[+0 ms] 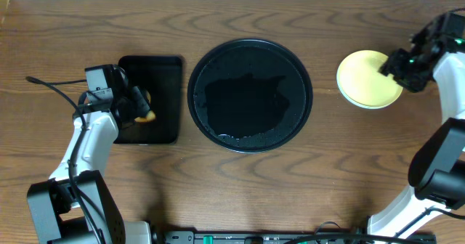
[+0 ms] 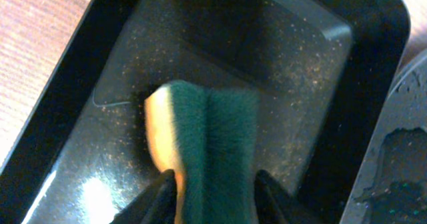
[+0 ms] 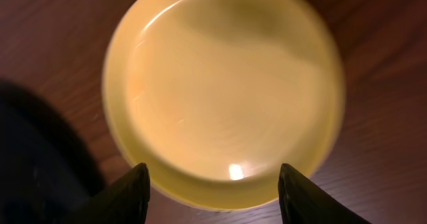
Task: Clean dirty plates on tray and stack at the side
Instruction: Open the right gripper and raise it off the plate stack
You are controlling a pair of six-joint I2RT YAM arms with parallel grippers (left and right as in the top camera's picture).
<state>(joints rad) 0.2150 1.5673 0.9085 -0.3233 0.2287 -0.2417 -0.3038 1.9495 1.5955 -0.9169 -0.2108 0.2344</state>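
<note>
The large round black tray sits mid-table with wet patches and no plate on it. A pale yellow plate lies on the bare wood at the right, looking clean in the right wrist view. My right gripper is well above its right part, open; the spread fingers do not touch it. My left gripper hangs over the small rectangular tray, jaws parted around a green-and-yellow sponge whose sides lie close against both fingers.
The rectangular black tray stands left of the round one, almost touching it. Its speckled wet floor shows in the left wrist view, with the round tray's rim at the right. Bare wood surrounds both.
</note>
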